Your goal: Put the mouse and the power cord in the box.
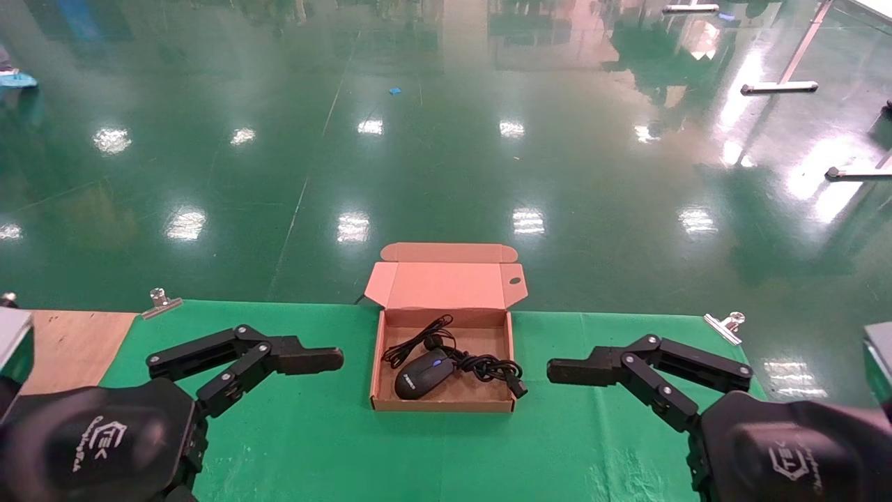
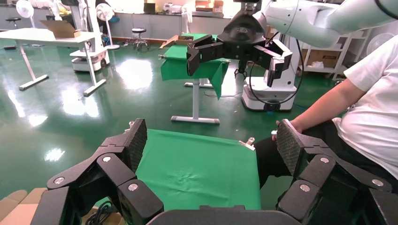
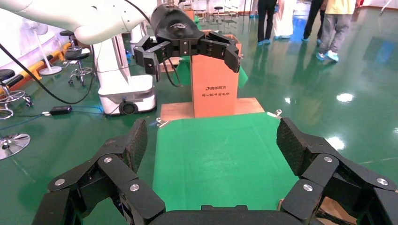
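The brown cardboard box (image 1: 382, 362) lies open in the middle of the green cloth, with its lid (image 1: 446, 284) folded back. Inside it lie the black mouse (image 1: 424, 374) with a blue wheel and, beside it on the right, the bundled power cord (image 1: 481, 364), whose plug reaches the front right corner. My left gripper (image 1: 313, 360) hovers left of the box, open and empty; its wrist view shows the wide-spread gripper (image 2: 211, 140) over bare cloth. To the right of the box my right gripper (image 1: 571, 371) is likewise open and empty, as its own view of the gripper (image 3: 212, 138) confirms.
The green cloth (image 1: 313, 446) is clipped to the table by metal clips (image 1: 162, 302) (image 1: 725, 324). Bare wood (image 1: 70, 341) shows at the far left. A seated person (image 2: 366, 108) is beside the table's right end. An upright carton (image 3: 214, 84) stands on the left end.
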`<action>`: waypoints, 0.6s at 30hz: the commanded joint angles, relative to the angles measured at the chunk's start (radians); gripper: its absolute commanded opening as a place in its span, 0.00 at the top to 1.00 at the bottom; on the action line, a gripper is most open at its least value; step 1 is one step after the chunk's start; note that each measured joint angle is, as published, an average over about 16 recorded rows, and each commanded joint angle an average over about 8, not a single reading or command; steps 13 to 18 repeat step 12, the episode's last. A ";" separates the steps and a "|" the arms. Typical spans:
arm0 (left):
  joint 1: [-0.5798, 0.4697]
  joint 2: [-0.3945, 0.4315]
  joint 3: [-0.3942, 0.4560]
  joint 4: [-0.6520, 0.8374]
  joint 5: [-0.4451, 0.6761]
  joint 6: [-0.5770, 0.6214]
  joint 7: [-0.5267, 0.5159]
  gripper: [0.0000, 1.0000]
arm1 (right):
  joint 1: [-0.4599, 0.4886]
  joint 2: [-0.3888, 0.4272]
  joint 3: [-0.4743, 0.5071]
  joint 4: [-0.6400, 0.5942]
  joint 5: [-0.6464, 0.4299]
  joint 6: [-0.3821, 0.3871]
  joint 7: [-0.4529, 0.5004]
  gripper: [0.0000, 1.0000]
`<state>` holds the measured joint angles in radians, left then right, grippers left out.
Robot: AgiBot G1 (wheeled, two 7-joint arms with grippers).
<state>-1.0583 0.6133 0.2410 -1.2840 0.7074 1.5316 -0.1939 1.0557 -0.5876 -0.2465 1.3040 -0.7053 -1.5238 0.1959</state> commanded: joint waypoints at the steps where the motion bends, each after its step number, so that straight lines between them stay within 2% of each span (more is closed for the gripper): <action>1: -0.001 0.000 0.003 0.000 0.001 -0.003 0.001 0.00 | 0.001 -0.002 -0.003 -0.002 -0.002 0.003 -0.001 0.00; 18: -0.009 -0.001 0.023 0.000 0.013 -0.022 0.004 0.00 | 0.011 -0.014 -0.020 -0.012 -0.015 0.017 -0.005 0.00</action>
